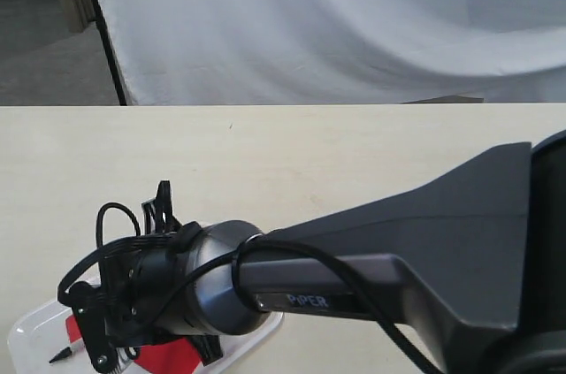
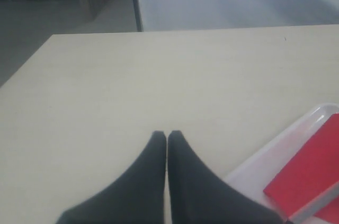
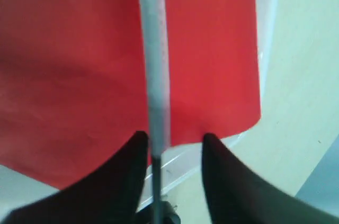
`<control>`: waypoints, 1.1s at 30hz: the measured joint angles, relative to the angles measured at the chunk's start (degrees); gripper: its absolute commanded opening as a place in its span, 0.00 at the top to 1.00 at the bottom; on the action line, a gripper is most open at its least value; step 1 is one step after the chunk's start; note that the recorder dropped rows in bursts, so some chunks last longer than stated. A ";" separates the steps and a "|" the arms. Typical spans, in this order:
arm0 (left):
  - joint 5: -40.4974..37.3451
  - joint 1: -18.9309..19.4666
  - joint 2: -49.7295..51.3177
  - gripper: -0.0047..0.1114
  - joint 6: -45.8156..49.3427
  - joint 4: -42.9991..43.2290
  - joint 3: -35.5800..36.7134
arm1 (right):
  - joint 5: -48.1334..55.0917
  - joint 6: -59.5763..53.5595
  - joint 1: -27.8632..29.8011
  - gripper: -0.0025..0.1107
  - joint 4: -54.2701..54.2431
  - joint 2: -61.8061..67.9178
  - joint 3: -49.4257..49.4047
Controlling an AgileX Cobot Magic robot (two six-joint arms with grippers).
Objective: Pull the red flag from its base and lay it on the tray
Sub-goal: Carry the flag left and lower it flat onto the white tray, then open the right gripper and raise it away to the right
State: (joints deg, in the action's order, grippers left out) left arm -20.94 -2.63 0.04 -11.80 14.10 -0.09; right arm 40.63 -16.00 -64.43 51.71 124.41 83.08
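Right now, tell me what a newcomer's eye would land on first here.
The bright red flag fills the right wrist view, its grey pole inside the open right end effector. In the exterior view, the big dark right arm reaches across to the white tray at the lower left.

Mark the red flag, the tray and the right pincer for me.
red flag point(image 3: 69, 75), right wrist view, on the red cloth.
tray point(image 2: 286, 147), left wrist view, on its bare white edge.
right pincer point(image 3: 175, 138), right wrist view, midway between its two tips.
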 measured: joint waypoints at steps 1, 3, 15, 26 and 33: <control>0.00 0.00 0.00 0.95 0.00 0.00 0.00 | 0.40 0.00 0.00 0.40 -0.09 0.00 0.00; 0.00 0.00 0.00 0.95 0.00 0.00 0.00 | 1.35 0.00 -0.14 0.34 -0.22 0.00 0.00; 0.00 0.00 0.00 0.95 0.00 0.00 0.00 | 11.36 5.80 -3.02 0.39 5.26 -0.25 0.00; 0.00 0.00 0.00 0.95 0.00 0.00 0.00 | 9.98 10.18 -1.81 0.97 4.16 -8.77 0.00; 0.00 0.00 0.00 0.95 0.00 0.00 0.00 | 5.83 10.28 10.21 0.97 -15.87 -11.68 0.02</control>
State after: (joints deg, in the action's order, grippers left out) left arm -20.94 -2.63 0.04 -11.80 14.10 -0.09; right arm 46.46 -5.72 -54.22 35.84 112.73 83.11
